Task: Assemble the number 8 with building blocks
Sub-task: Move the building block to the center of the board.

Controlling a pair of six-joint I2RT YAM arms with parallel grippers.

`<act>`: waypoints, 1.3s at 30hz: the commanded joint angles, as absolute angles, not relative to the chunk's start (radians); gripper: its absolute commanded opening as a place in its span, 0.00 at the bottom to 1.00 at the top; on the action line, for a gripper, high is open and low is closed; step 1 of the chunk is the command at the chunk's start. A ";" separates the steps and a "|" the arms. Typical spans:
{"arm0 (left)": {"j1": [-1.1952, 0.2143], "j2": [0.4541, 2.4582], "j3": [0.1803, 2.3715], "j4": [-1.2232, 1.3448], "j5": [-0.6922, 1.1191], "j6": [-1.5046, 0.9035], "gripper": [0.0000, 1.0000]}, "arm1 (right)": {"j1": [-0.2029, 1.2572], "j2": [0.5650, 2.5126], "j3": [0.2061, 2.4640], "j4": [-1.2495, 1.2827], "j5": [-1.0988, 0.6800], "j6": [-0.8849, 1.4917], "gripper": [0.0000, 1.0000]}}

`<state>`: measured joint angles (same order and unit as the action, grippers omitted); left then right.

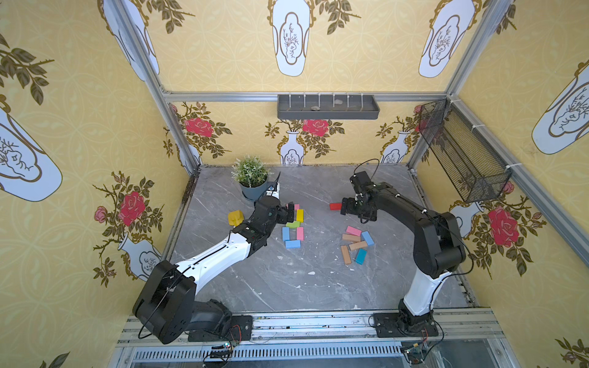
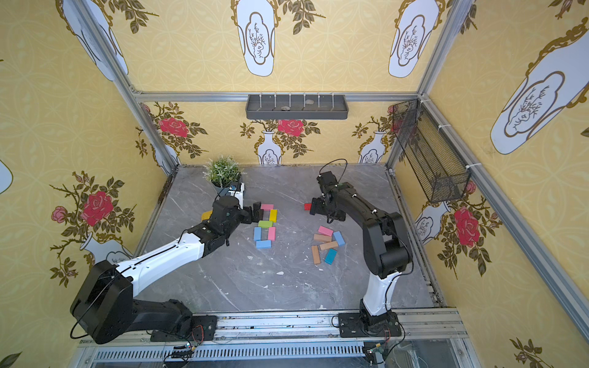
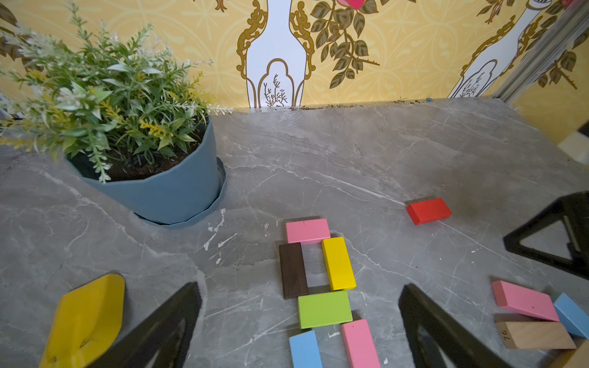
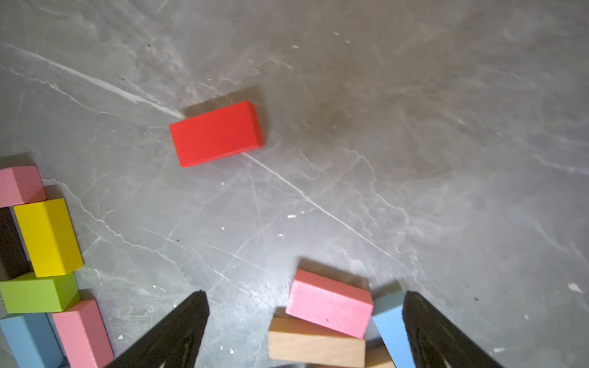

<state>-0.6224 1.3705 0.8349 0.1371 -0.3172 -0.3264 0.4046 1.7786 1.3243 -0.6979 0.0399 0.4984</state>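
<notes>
Probably light, rigid and slick-painted, the red block (image 4: pixel 216 133) lies flat toward the back edge of the table (image 1: pixel 287 286), best pinched across its long sides; left gripper (image 3: pixel 299 286) and right gripper (image 4: pixel 306 296) both gape empty.

On the table (image 1: pixel 287 286): block figure (image 1: pixel 292 224) centre-left, loose pile (image 1: pixel 353 238) to its right, lone block (image 1: pixel 334 206) farther back, potted plant (image 1: pixel 251 178) far left.

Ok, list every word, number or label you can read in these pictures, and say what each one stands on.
"76": handwritten in dark ink near one end of the tan wood block, turned sideways in the left wrist view.
Nothing else can be read: the coloured blocks, the plant pot and the wallpaper show no lettering.
</notes>
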 commanded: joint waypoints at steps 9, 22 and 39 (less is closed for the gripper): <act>-0.621 1.380 0.834 0.152 -0.313 -0.333 1.00 | 0.406 1.647 1.175 -0.677 0.015 0.823 0.97; -0.621 1.382 0.835 0.148 -0.317 -0.331 1.00 | 0.472 1.767 1.243 -0.724 0.072 0.869 0.92; -0.621 1.385 0.838 0.147 -0.320 -0.328 1.00 | 0.474 1.834 1.238 -0.691 0.069 0.829 0.88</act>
